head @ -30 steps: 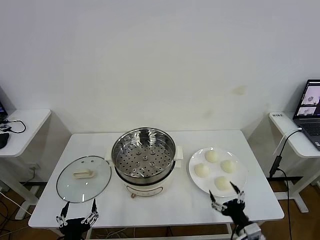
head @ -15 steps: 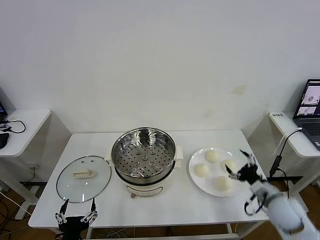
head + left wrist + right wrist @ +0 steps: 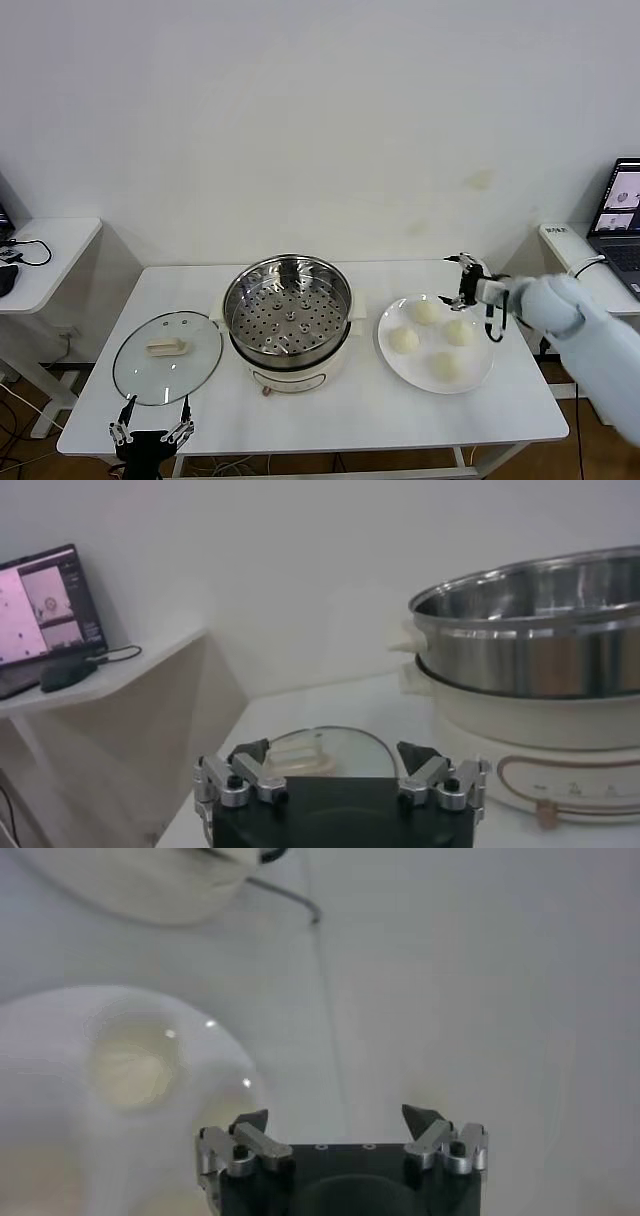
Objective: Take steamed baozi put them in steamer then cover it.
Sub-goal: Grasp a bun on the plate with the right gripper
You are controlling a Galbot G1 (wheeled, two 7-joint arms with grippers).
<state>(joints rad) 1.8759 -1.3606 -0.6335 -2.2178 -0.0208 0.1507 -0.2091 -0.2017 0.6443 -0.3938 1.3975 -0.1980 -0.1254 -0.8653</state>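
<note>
The steamer [image 3: 288, 272], a shiny steel pot with a perforated tray on a cream base, stands uncovered at the table's middle. Four cream-white baozi lie on a white plate [image 3: 484, 360] to its right: one at the back [image 3: 424, 312], one right [image 3: 458, 331], one left [image 3: 403, 341], one at the front [image 3: 444, 365]. My right gripper [image 3: 466, 280] is open and empty, above the plate's far right edge, beside the back bun. In the right wrist view the right gripper [image 3: 335, 1118] hangs over bare table beside the plate [image 3: 60, 1148], with all four baozi [image 3: 135, 1070] at least partly in sight. My left gripper [image 3: 150, 436] is open and parked at the front left edge.
The round glass lid [image 3: 167, 355] with a cream handle lies flat left of the steamer. In the left wrist view the lid [image 3: 345, 745] lies just beyond the left gripper [image 3: 335, 755], with the steamer [image 3: 530, 630] beside it. Side tables stand on both sides, a laptop [image 3: 625, 215] on the right one.
My right arm has swung from the table's front right edge up and back across the plate to its far right side. The left arm, buns, lid and steamer have not moved.
</note>
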